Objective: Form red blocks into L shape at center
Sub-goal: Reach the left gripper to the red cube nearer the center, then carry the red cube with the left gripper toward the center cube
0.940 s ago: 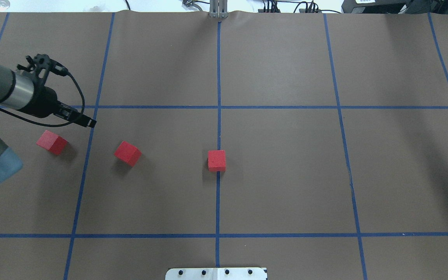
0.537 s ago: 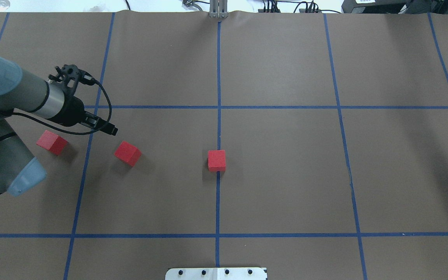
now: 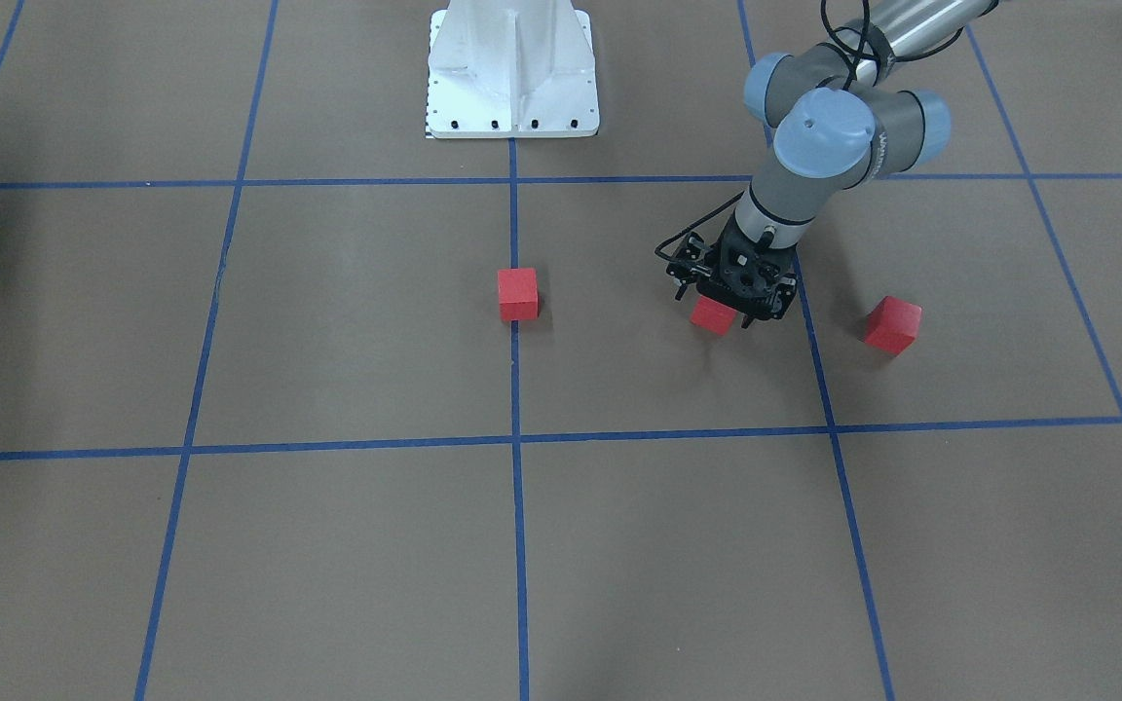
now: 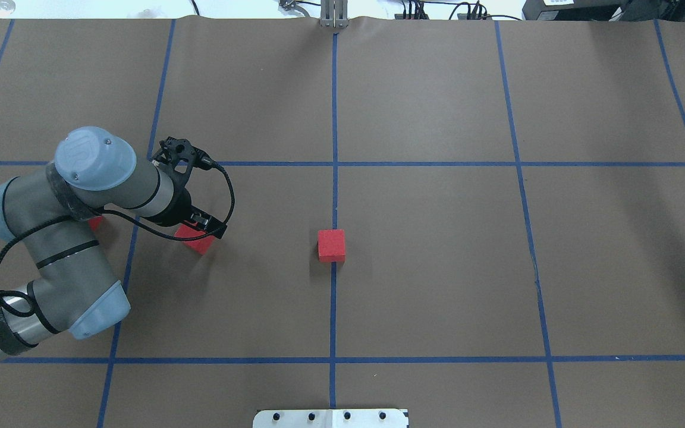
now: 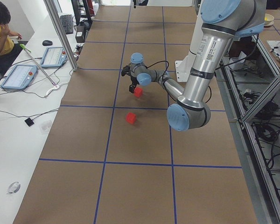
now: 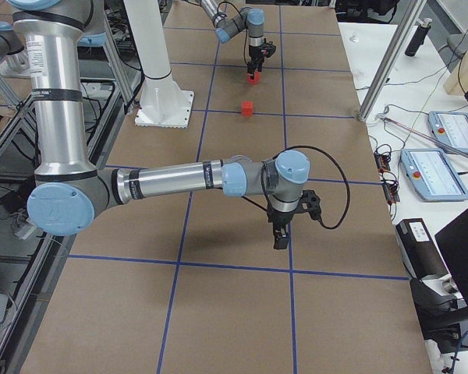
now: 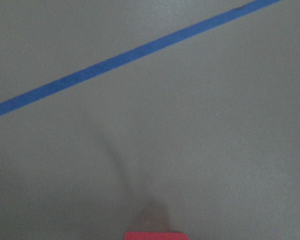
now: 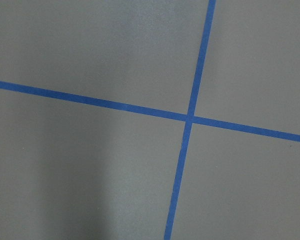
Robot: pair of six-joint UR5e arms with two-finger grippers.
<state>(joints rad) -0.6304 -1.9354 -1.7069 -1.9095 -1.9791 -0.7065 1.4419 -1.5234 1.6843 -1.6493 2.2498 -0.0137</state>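
Three small red blocks lie on the brown table. One block point(image 4: 331, 245) sits on the centre line, also shown in the front view point(image 3: 518, 294). The middle block point(image 4: 198, 243) lies to its left and is partly covered by my left gripper point(image 4: 210, 229). The gripper hangs just over it, with the block point(image 3: 712, 314) showing under it point(image 3: 738, 310); the jaws look open. The left wrist view shows only this block's top edge point(image 7: 155, 236). The third block point(image 3: 892, 323) lies further left and is mostly hidden under my arm in the overhead view. My right gripper point(image 6: 279, 238) shows only in the right side view, and its jaws are open.
Blue tape lines point(image 4: 333, 163) divide the table into large squares. The white robot base point(image 3: 512, 68) stands at the table's near edge. The right wrist view shows only a crossing of tape lines point(image 8: 189, 118). A person point(image 5: 0, 28) sits beyond the table's far side.
My left arm has swung right and back, from beside the far-left block to over the middle block. It now covers most of the far-left block. The blocks have not moved.
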